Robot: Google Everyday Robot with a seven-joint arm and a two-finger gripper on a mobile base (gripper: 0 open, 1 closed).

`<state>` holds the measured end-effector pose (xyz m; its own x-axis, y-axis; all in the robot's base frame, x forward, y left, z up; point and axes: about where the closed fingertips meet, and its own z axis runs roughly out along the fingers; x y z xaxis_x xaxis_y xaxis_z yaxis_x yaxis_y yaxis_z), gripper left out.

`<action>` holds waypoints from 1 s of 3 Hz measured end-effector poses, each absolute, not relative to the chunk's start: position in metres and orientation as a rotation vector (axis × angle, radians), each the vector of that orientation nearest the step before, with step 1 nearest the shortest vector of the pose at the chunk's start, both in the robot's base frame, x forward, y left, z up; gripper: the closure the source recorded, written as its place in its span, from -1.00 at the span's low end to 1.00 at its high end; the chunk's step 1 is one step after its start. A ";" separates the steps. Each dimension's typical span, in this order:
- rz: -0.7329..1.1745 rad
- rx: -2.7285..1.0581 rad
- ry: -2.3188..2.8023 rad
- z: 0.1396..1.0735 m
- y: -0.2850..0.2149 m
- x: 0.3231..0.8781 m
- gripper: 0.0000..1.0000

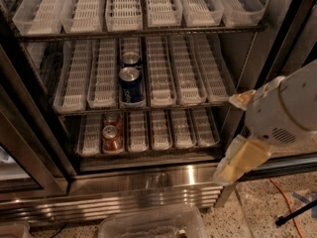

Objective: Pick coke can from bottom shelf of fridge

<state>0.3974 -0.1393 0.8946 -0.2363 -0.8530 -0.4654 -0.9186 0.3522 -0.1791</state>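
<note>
The coke can point(112, 138) stands upright at the front of the second lane from the left on the bottom shelf point(161, 131) of the fridge point(148, 181). A second red can point(113, 119) sits right behind it in the same lane. One rack up and slightly to the right, two blue cans point(131, 86) line up one behind the other in a white tray. On the floor in front of the steel base there is a clear plastic bin point(148, 224). Further right, outside the fridge and well apart from the coke can, the robot's hand point(237, 133) hangs at about the height of the bottom shelf. Its tan fingers point(243, 160) are spread apart, holding nothing. An orange cable point(285, 198) runs across the floor below it.
</note>
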 end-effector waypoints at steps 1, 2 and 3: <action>0.284 -1.443 2.062 0.867 -0.116 0.386 -1.00; 0.381 -1.348 2.042 0.832 -0.083 0.381 -1.00; 0.392 -1.343 2.040 0.829 -0.080 0.382 -1.00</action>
<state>0.3816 -0.0797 0.8288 -0.2592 -0.7008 -0.6646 -0.8973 0.4293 -0.1028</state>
